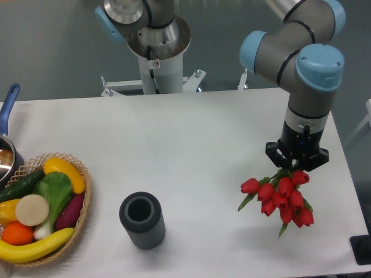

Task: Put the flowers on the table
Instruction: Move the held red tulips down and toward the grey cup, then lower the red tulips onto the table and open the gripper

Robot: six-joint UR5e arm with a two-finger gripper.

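A bunch of red tulips (282,197) with closed buds and green leaves hangs at the right side of the white table (191,145). My gripper (295,167) points straight down from above and is shut on the stems at the top of the bunch. The buds hang below the gripper, a little above the tabletop, with their shadow on the surface beneath. The stems are mostly hidden by the gripper body.
A dark grey ribbed cylindrical vase (142,219) stands front centre. A wicker basket (81,217) of fruit and vegetables sits at the front left edge, with a blue-handled pot (7,136) behind it. The arm's base (156,52) stands behind the table.
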